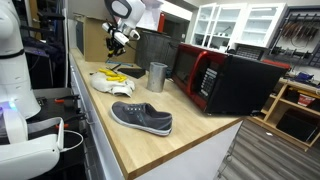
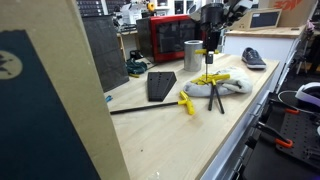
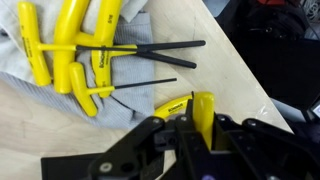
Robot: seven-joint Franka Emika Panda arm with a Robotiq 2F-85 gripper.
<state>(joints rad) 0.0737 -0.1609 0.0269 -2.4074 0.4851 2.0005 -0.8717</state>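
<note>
one yellow t-handle hex key (image 3: pixel 203 106) is clamped in my pincer (image 3: pixel 198 138), and it may twist loose and drop onto the other hex keys (image 3: pixel 70 30) on the cloth (image 3: pixel 12 60).

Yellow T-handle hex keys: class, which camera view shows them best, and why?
The wrist view: the T-handle hex keys fill it, yellow handles and black shafts distinct on the grey cloth. In the first exterior view they are only small yellow shapes.

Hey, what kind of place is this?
Probably a workshop or lab: a wooden workbench, yellow T-handle hex keys on a cloth, a key gripped in the pincer, and a tool wall.
</note>
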